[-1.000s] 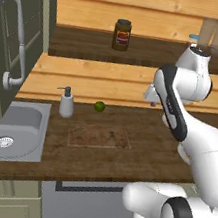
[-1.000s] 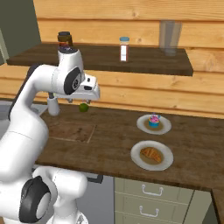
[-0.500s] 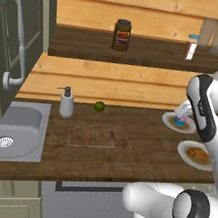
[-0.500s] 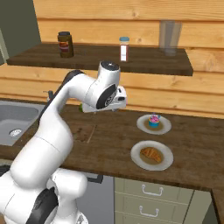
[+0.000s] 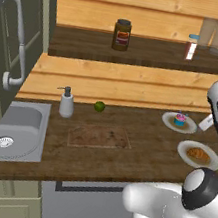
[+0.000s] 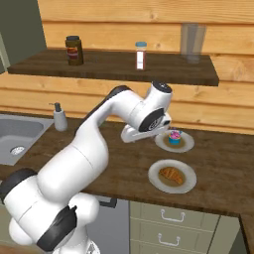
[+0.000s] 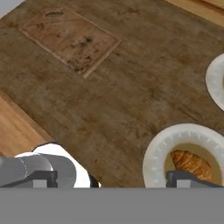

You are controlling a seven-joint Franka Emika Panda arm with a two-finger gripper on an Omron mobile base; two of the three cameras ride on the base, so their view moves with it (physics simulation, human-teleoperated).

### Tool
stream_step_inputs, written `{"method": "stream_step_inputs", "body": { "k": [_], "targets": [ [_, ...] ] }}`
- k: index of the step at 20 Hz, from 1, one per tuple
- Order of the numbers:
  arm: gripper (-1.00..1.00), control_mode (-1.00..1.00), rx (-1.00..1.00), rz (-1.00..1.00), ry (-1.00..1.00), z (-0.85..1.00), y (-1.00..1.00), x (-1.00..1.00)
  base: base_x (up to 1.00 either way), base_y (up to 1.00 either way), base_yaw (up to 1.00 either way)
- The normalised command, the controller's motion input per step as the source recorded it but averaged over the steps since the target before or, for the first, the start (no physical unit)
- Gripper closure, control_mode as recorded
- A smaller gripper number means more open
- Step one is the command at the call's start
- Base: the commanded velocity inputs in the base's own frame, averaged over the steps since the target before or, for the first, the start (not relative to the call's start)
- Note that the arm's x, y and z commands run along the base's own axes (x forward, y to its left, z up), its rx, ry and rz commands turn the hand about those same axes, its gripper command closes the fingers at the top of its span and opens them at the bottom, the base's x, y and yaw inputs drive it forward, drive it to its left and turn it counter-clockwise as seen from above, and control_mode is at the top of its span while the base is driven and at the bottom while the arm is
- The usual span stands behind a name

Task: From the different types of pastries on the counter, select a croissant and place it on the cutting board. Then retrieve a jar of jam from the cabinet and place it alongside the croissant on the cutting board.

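We judge the croissant point(image 7: 191, 164) light and flaky; pinch its middle gently. Our hand point(image 7: 109, 178) is spread, empty.

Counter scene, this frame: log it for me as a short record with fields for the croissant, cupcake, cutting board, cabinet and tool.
croissant: on a white plate, near the counter's front edge
cupcake: on its own plate behind the croissant's
cutting board: bare, flat on the counter between sink and plates
cabinet: door with pale handle, above the sink
tool: above the counter, beside the croissant plate; nothing between its fingers
shelf: dark jar on it
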Motion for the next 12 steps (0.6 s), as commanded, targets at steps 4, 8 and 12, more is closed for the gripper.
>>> {"method": "stream_step_inputs", "body": {
  "k": [4, 8, 12],
  "targets": [
    [-1.00, -1.00, 0.00, 0.14, -0.09, -0.66, -0.71, -0.43, 0.00, 0.00, 0.00],
    [-1.00, -1.00, 0.00, 0.00, -0.15, -0.40, 0.00, -0.14, 0.00, 0.00, 0.00],
    [-1.00, -1.00, -0.02, 0.05, -0.04, -0.13, -0.06, 0.19, 0.00, 0.00, 0.00]
  ]
}}
